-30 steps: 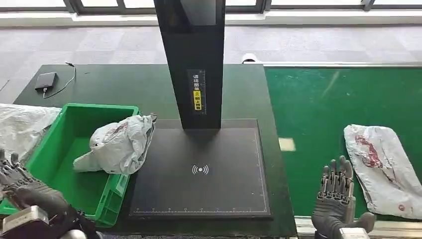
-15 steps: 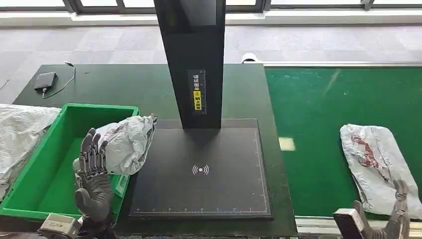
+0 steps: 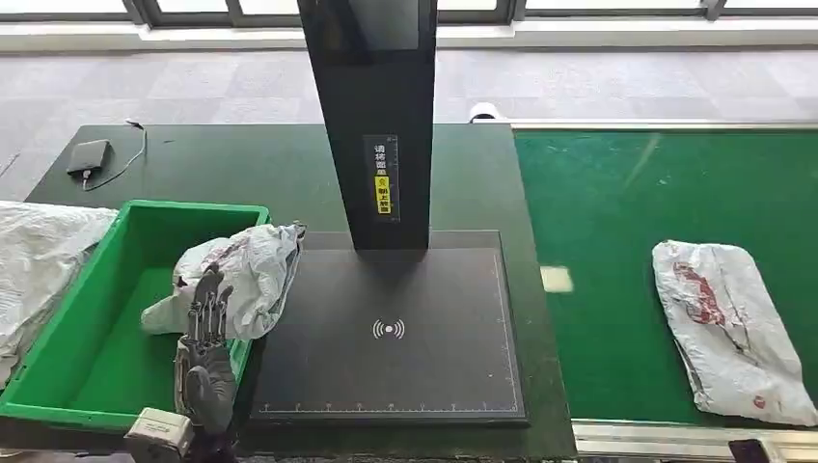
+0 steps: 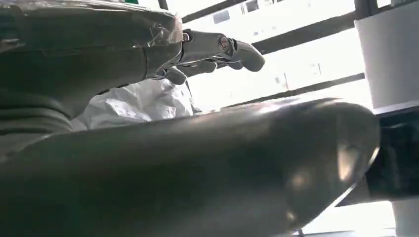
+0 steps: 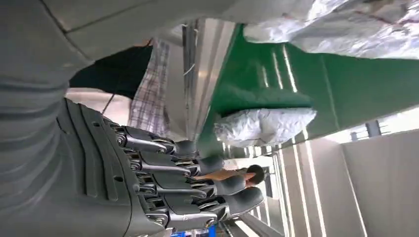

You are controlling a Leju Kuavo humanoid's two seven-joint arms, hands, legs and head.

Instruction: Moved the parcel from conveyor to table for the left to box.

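Note:
A crumpled grey parcel [image 3: 239, 278] lies draped over the right rim of the green bin [image 3: 87, 338], partly on the black scanner plate [image 3: 405, 338]. My left hand [image 3: 204, 349] reaches up just in front of it, fingers spread and holding nothing. In the left wrist view its fingers [image 4: 217, 48] hover over the same parcel [image 4: 138, 101]. A second grey parcel with red print [image 3: 728, 328] lies flat on the green conveyor [image 3: 627, 212]. My right hand [image 5: 163, 182] hangs beside the conveyor edge, fingers extended and holding nothing.
A tall black scanner post [image 3: 376, 125] rises behind the plate. More grey bags [image 3: 39, 251] lie left of the bin. A phone with cable [image 3: 89, 154] sits at the table's far left. Another parcel [image 5: 264, 126] lies further along the belt, with a person [image 5: 247, 174] beyond.
My left hand has come down and moved right and forward to the parcel on the bin rim. My right hand has dropped below the head view. The conveyor parcel has drifted slightly left.

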